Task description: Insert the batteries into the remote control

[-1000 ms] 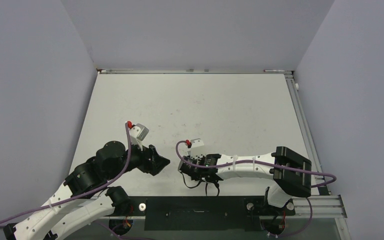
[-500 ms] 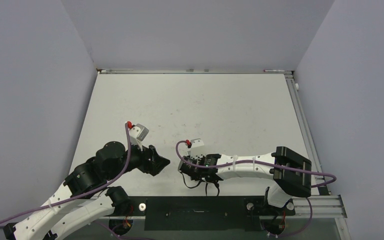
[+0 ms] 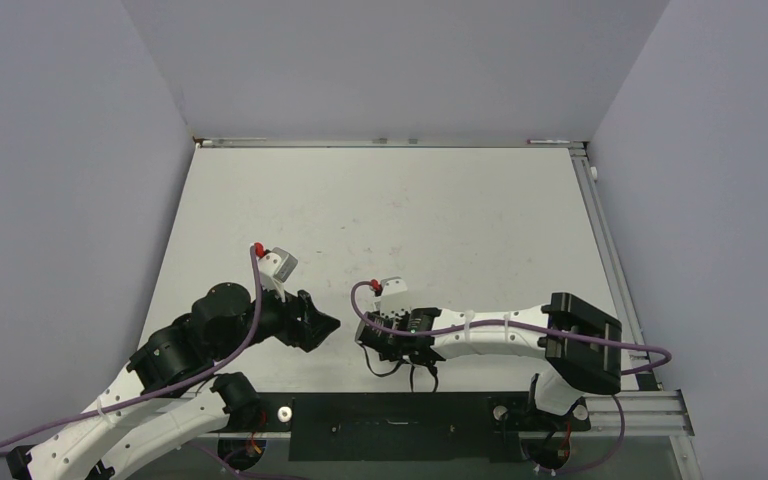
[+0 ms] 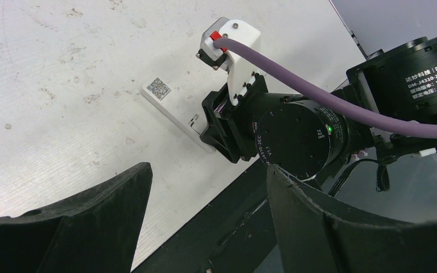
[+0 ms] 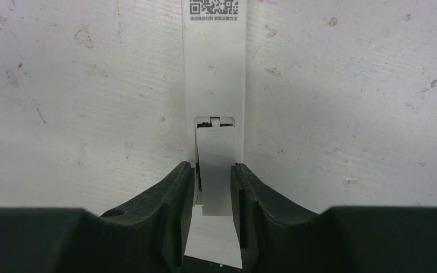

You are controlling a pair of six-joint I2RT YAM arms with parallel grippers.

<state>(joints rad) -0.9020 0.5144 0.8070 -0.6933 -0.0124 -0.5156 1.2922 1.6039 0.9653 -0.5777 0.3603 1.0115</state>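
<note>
The remote control lies back side up on the white table, a QR code sticker at its far end. Its battery cover sits slid partly out of the recess. My right gripper is slightly open at the remote's near end, one finger on each side of the cover. In the left wrist view the remote runs under the right wrist. My left gripper is open and empty, hovering just left of the right one. In the top view the remote is hidden under the right gripper. No batteries are in view.
A black mounting strip runs along the table's near edge just on the near side of both grippers. A metal rail lines the right side. Grey walls enclose the table on the left, the far side and the right.
</note>
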